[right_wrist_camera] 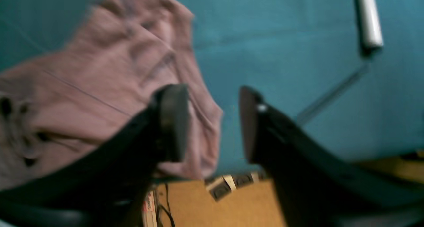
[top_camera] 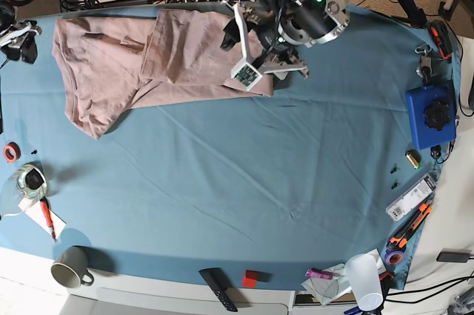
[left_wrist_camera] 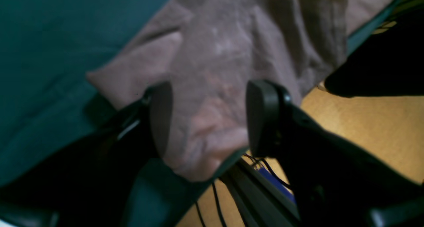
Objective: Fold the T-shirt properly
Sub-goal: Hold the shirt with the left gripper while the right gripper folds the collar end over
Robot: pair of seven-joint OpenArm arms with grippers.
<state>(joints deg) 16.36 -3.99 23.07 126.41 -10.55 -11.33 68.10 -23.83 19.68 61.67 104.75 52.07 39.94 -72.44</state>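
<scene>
Base view, left to right. Far left edge: red tape ring (top_camera: 9, 152), red pen (top_camera: 47, 216) on white paper, grey ceramic mug (top_camera: 68, 267) at the near corner. Wrinkled dusty pink-beige short-sleeved T-shirt (top_camera: 126, 63) lies at the far left part of the teal-blue cloth-covered tabletop (top_camera: 244, 181), partly folded: one panel doubled over the body, lower strip running right toward the left arm. The left arm is at the far edge, centre-right, over the shirt's right end; the right arm is at the far left corner, near the shirt's left end. Near edge: black remote (top_camera: 218, 288), small red block (top_camera: 250, 279), translucent white plastic cup (top_camera: 365, 276). Far right: blue plastic box with black knob (top_camera: 429, 115), orange-handled tools (top_camera: 407, 230).

Right wrist view (blurred): right gripper (right_wrist_camera: 213, 121) jaws stand wide apart, nothing between them; one pad sits in front of the shirt's rounded corner (right_wrist_camera: 109, 88), the other over bare teal cloth. Wood floor below the edge.

Left wrist view (also soft): left gripper (left_wrist_camera: 208, 117) jaws wide, straddling a bunched fold of the shirt (left_wrist_camera: 228, 55) at the tabletop edge; pads not pressed on the fabric, cloth not held.
</scene>
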